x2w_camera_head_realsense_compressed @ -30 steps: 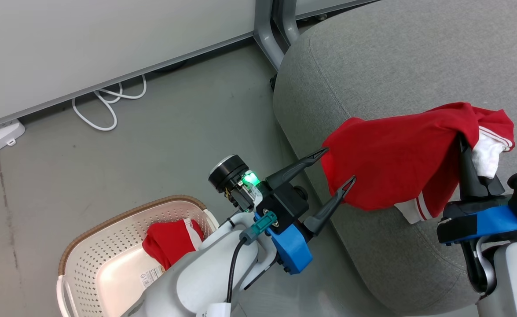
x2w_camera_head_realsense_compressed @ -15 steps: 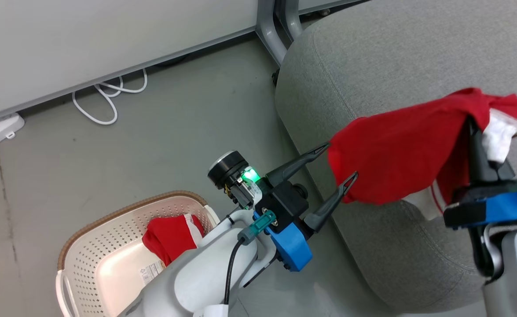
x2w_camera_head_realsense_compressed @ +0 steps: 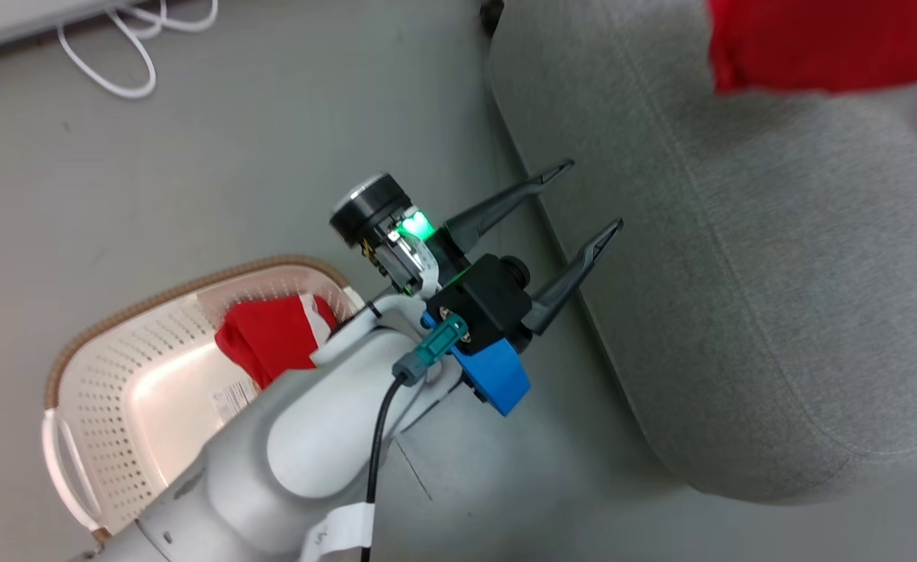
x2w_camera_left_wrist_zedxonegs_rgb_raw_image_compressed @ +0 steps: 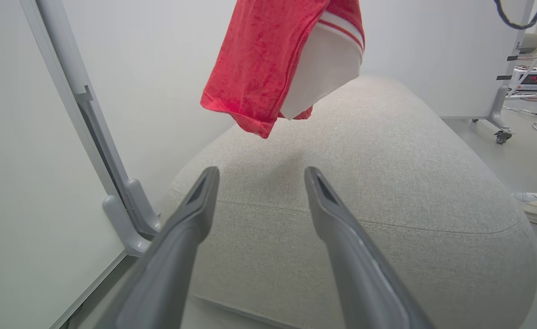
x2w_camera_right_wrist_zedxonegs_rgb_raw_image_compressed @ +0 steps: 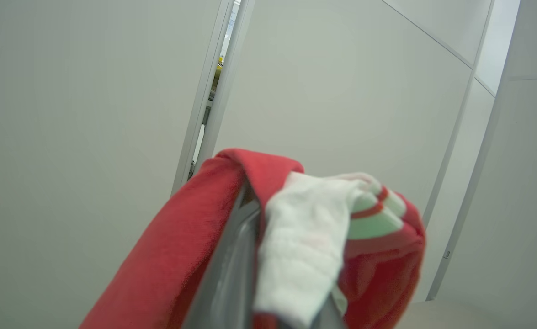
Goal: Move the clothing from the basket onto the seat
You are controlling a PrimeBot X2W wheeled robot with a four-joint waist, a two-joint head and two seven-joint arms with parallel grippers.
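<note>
Two red garments make up the load, and they are now split between the air and the basket. One garment [x2w_camera_left_wrist_zedxonegs_rgb_raw_image_compressed: 263, 59] hangs from the right gripper [x2w_camera_right_wrist_zedxonegs_rgb_raw_image_compressed: 243, 228], whose fingers are closed on a bunch of red cloth and white trim. In the left wrist view it dangles above the seat [x2w_camera_head_realsense_compressed: 778, 273], its lower hem clear of the grey fabric. It is no longer low at the near edge of the seat, just beside the fingertips of the left gripper [x2w_camera_head_realsense_compressed: 592, 195]; it is now well beyond them, higher and farther in over the seat. The head camera has tipped too, so part of that shift belongs to the view, but the new gap between cloth and left gripper is real. The left gripper is wide open and empty, held just off the near side of the seat above the floor [x2w_camera_head_realsense_compressed: 232, 156]. The other garment [x2w_camera_head_realsense_compressed: 267, 336] lies crumpled in the basket [x2w_camera_head_realsense_compressed: 107, 390], which stands on the floor well to the left of the seat, partly hidden by the left forearm. As I judge it, the first carry is nearly done and needs only a lowering and a release over the seat; dropped from this height, the cloth could slide toward the edge. Half of the task remains, and the open left gripper is the one nearer the basket.
</note>
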